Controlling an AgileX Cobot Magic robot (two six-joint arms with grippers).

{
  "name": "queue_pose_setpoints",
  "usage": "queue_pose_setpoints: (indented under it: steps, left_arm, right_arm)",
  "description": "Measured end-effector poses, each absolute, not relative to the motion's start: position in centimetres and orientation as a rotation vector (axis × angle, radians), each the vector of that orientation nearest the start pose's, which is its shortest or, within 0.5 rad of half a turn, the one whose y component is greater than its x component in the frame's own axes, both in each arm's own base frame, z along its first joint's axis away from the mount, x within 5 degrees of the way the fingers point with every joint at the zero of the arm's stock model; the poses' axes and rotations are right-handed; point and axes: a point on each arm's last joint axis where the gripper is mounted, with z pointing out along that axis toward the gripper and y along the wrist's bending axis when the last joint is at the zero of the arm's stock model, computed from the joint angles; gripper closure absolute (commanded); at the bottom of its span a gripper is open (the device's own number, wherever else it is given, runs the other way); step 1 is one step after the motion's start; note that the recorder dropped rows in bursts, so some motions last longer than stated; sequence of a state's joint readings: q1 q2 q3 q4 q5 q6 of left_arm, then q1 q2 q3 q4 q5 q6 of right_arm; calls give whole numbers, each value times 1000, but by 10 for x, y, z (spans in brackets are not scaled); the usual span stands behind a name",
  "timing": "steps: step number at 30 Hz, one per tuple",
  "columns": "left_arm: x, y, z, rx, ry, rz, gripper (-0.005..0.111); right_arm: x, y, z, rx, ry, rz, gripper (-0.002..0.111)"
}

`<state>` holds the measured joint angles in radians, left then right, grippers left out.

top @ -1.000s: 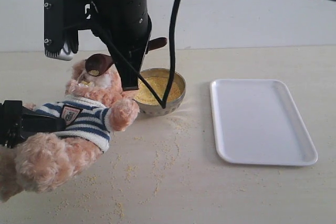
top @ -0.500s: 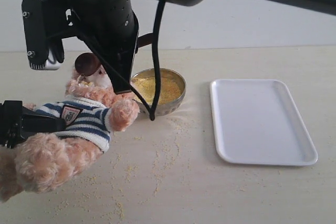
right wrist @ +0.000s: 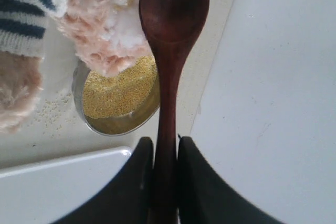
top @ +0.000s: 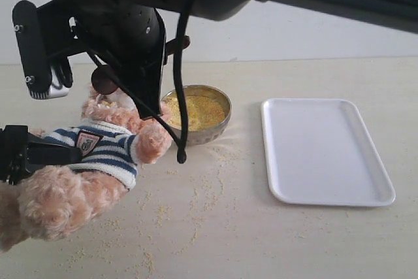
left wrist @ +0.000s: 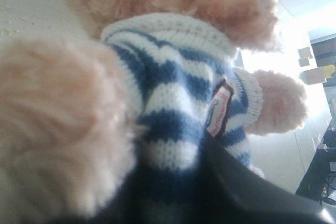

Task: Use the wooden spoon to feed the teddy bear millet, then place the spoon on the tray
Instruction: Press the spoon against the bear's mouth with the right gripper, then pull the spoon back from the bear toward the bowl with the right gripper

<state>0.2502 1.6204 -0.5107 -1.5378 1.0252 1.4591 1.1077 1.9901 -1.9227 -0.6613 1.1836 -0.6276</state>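
The teddy bear (top: pixel 98 151) lies tilted at the left, and my left gripper (top: pixel 29 153) is shut on its body; its striped shirt (left wrist: pixel 173 93) fills the left wrist view. My right gripper (right wrist: pixel 165 145) is shut on the handle of the wooden spoon (right wrist: pixel 172 30). The spoon's bowl (top: pixel 104 81) hangs just above the bear's muzzle (right wrist: pixel 113 30), which has yellow grains stuck to it. No millet shows on the side of the spoon that I see. The millet (top: pixel 196 110) fills the metal bowl (top: pixel 219 125) beside the bear's head. The white tray (top: pixel 323 151) lies to the right with nothing on it.
Loose millet grains (top: pixel 202 194) are scattered over the table in front of the bowl and bear. The right arm's black body (top: pixel 130 24) and its cable (top: pixel 179 129) hang over the bear's head and the bowl.
The right arm has shifted left with the spoon, carrying the spoon's bowl leftward across the bear's face. Bear, left gripper, bowl and tray have stayed put.
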Motion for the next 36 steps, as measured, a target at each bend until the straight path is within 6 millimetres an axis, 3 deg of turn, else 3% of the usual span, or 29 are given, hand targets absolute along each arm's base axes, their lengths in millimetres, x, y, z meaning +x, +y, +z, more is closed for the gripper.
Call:
queue_pose_setpoints:
  steps: [11,15,20,30,33,36]
  left_arm:
    - [237,-20,159,-19,2312,-1222,102]
    - [237,-20,159,-19,2312,-1222,102]
    - [237,-20,159,-11,2311,-1219,102]
    - [237,-20,159,-7,2309,-1217,102]
    - [237,-20,159,-7,2309,-1217,102]
    - [237,-20,159,-7,2309,-1217,102]
  right_arm:
    - [243,366,327,-1919,1589,-675,109]
    - [249,359,327,-1863,1723,-458,109]
    - [267,326,341,-1785,1936,-205,109]
    - [325,260,344,-1545,2191,-52,109]
    - [335,247,343,-1526,2208,-53,109]
    - [343,236,344,-1543,2187,-195,109]
